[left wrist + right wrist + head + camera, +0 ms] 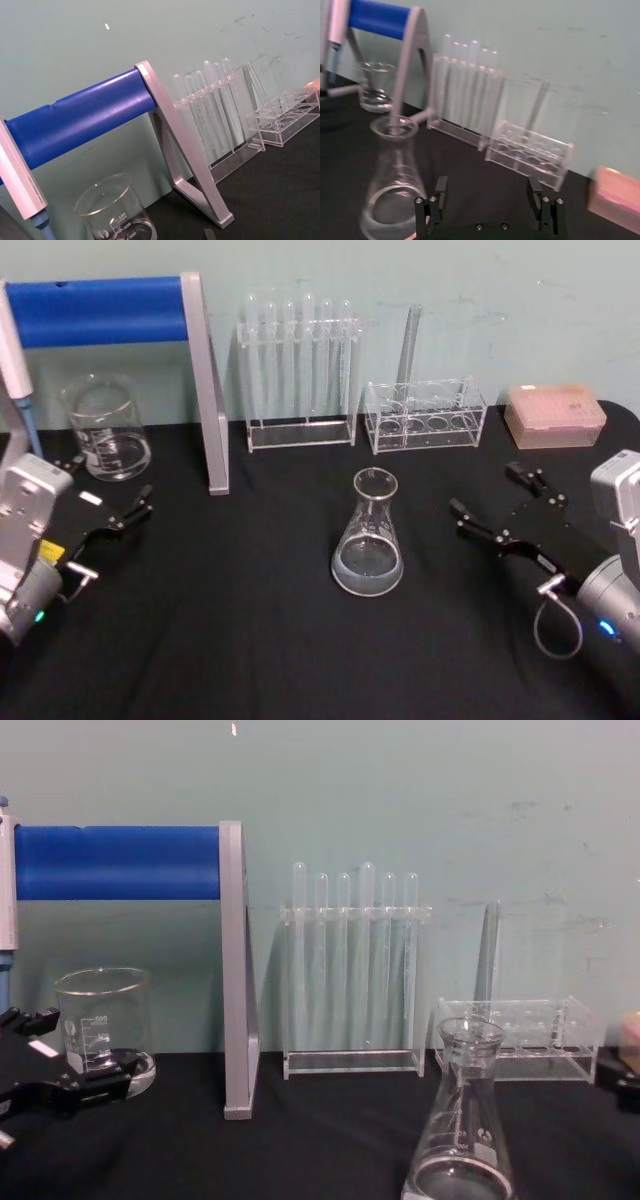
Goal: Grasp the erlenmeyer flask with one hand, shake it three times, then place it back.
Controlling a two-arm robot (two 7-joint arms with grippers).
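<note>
The erlenmeyer flask point(368, 536) stands upright at the middle of the black table, clear glass with a little liquid in its wide base. It rises at the front of the chest view point(465, 1140). My right gripper point(497, 498) is open, well above the table to the flask's right and apart from it. In the right wrist view its fingers point(440, 186) stand wide apart with nothing between them, and the flask point(392, 180) lies just outside one finger. At the table's left, close to the beaker point(105, 430), my left gripper point(105, 490) is open and holds nothing.
A blue-barred grey stand point(205, 390) rises at the back left. Behind the flask stand a rack of test tubes point(298, 370) and a low clear rack point(425, 415) with one tube. A pink box point(555, 415) sits back right. A pipette point(15, 370) hangs far left.
</note>
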